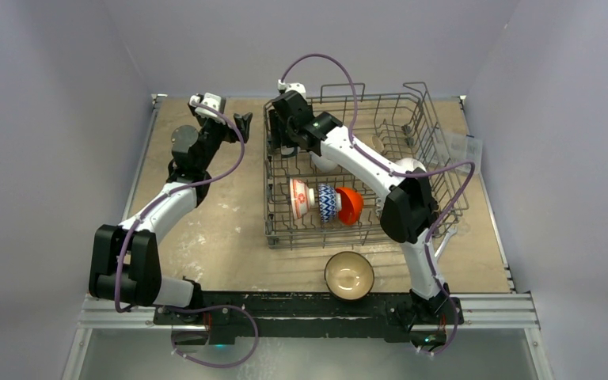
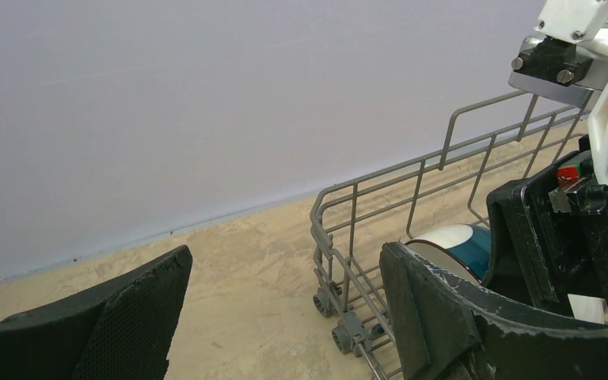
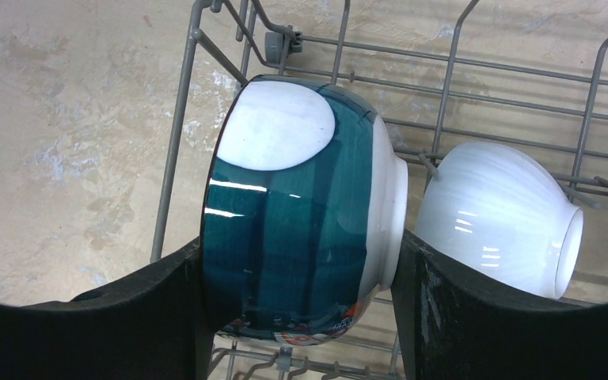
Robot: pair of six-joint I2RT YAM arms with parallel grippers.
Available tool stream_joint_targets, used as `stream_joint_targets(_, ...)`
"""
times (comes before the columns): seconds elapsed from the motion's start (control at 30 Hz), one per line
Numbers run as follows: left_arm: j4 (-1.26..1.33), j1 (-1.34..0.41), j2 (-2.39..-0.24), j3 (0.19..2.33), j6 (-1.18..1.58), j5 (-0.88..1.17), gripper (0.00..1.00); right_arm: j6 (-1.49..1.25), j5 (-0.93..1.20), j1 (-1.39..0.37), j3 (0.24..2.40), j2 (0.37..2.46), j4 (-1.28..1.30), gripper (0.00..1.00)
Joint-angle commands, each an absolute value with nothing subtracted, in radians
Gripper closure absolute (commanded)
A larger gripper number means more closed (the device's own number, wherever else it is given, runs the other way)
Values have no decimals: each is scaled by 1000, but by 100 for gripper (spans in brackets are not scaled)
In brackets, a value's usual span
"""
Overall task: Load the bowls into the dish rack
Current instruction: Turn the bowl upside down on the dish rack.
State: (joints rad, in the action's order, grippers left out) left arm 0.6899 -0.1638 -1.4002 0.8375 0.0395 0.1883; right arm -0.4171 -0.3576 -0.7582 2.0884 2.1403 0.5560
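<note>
white bowl (image 3: 499, 218) crowds teal bowl (image 3: 293, 214) (dish rack (image 1: 317, 233) wires), left tabletop (image 1: 206, 229) free

The top external camera hangs high behind the black base rail (image 1: 309, 305) and looks down and forward over the whole table (image 1: 229, 237). The rail runs along the bottom edge, with the dish rack (image 1: 269, 190) right of centre. The left wrist camera sits high just outside the rack, looking nearly level toward the back wall (image 2: 206, 103), rack wires at right. The right wrist camera looks steeply down into the rack from very close, the teal bowl (image 3: 293, 229) filling mid-frame. Both wrist views share that bowl and the rack's edge.
</note>
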Motion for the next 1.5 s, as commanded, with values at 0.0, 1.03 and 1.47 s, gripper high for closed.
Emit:
stream_joint_targets(0.0, 739, -158, -1382, 834, 27, 194, 13, -408, -317, -766, 2109, 2158, 594, 68)
stream_joint_targets(1.03, 739, -158, -1370, 830, 21, 188, 13, -426, -138, -747, 1964, 2076, 496, 10)
stream_joint_targets(1.47, 739, -157, -1362, 827, 17, 189, 13, -444, -64, -742, 1923, 2124, 483, 10)
